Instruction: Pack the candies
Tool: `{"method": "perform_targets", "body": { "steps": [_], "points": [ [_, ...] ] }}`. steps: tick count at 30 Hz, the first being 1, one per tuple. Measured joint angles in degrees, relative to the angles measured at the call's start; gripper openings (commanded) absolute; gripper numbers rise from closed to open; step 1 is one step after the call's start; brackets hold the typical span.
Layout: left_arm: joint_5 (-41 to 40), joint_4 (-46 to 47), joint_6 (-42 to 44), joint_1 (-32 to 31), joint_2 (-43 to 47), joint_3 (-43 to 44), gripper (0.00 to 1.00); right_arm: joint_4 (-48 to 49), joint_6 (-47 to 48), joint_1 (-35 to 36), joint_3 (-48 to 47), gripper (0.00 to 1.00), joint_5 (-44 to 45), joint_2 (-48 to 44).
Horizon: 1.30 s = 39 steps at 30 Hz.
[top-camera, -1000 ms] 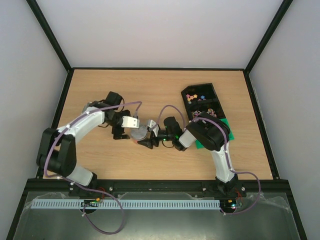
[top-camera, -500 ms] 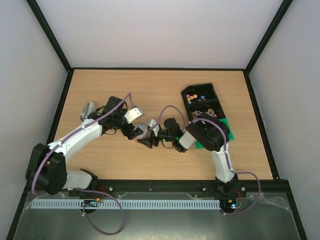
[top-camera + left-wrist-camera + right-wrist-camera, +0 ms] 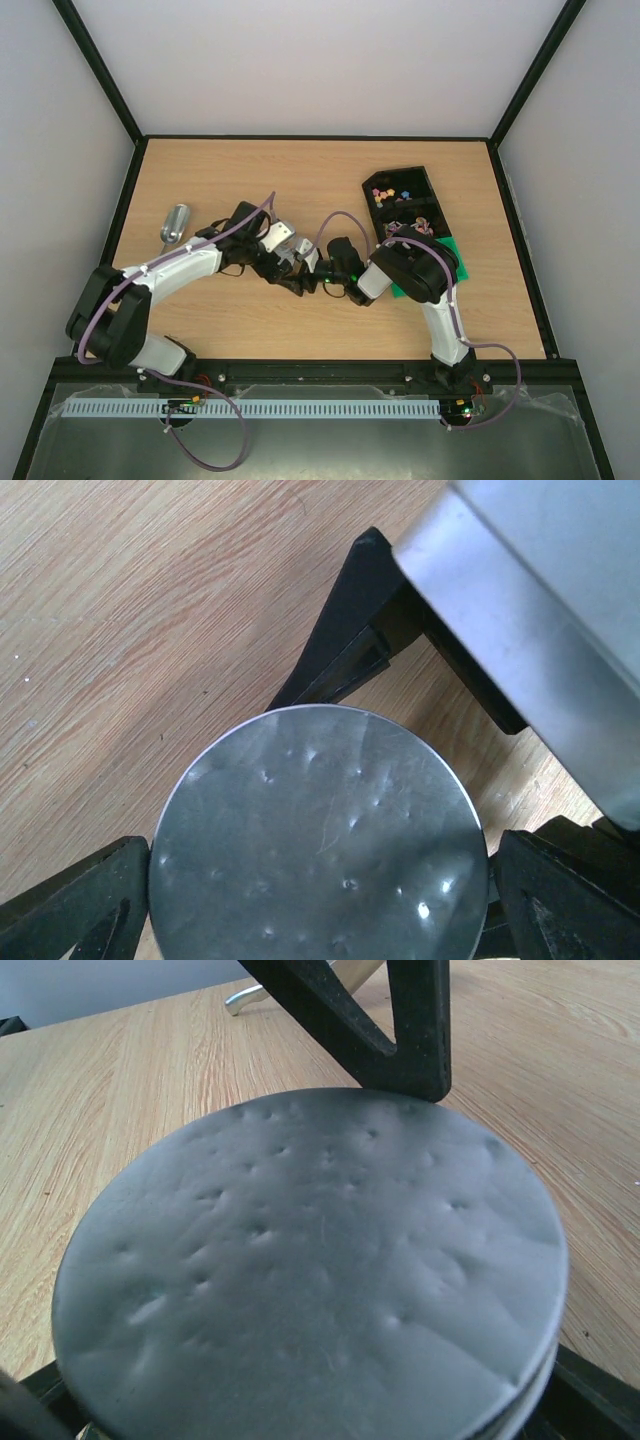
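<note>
A round metal tin with a dimpled lid (image 3: pixel 320 840) fills both wrist views (image 3: pixel 310 1260). In the top view the two grippers mostly hide it at the table's middle. My left gripper (image 3: pixel 320 880) has a finger against each side of the lid rim. My right gripper (image 3: pixel 310 1400) grips the tin from the opposite side, and one of its fingers (image 3: pixel 340 650) shows in the left wrist view. The candies (image 3: pixel 385 192) lie in the far compartment of a black tray (image 3: pixel 425 185) at the right. The metal scoop (image 3: pixel 174 224) lies on the table at the left.
A green mat (image 3: pixel 452 252) lies under the right arm's elbow beside the tray. The tray's nearer compartment (image 3: pixel 408 222) holds other pieces. Black frame rails border the wooden table (image 3: pixel 300 170).
My left arm has shifted a little from beside the tin, and its gripper now flanks the tin lid. The scoop has come into plain view. The right arm and tin have barely moved.
</note>
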<state>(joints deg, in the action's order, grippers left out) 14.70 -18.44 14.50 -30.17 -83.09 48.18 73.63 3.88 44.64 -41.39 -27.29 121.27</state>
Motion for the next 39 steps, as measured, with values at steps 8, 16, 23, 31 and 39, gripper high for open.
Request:
{"method": "perform_targets", "body": {
  "steps": [8, 16, 23, 31, 39],
  "points": [
    [-0.44, 0.96, 1.4, -0.09, -0.76, -0.04, 0.79, 0.02, -0.02, 0.0, 0.0, 0.54, 0.57, 0.0],
    [0.52, 1.05, 4.74, 0.28, -1.49, 0.11, 0.68, 0.0, 0.22, 0.0, 0.0, 0.54, 0.46, -0.02],
    [5.97, -4.22, 16.44, 3.17, -5.44, 4.76, 0.64, -0.17, 0.83, -0.52, 0.17, 0.53, -0.74, -0.11],
    [9.31, -14.19, 33.9, 3.91, -11.47, 12.9, 0.74, -0.96, 1.9, -1.4, 0.28, 0.53, -2.73, -0.44],
    [9.73, -16.74, 38.34, 3.96, -13.11, 15.13, 0.96, -1.9, 2.36, -1.57, 0.33, 0.54, -2.93, -0.92]
  ]
}}
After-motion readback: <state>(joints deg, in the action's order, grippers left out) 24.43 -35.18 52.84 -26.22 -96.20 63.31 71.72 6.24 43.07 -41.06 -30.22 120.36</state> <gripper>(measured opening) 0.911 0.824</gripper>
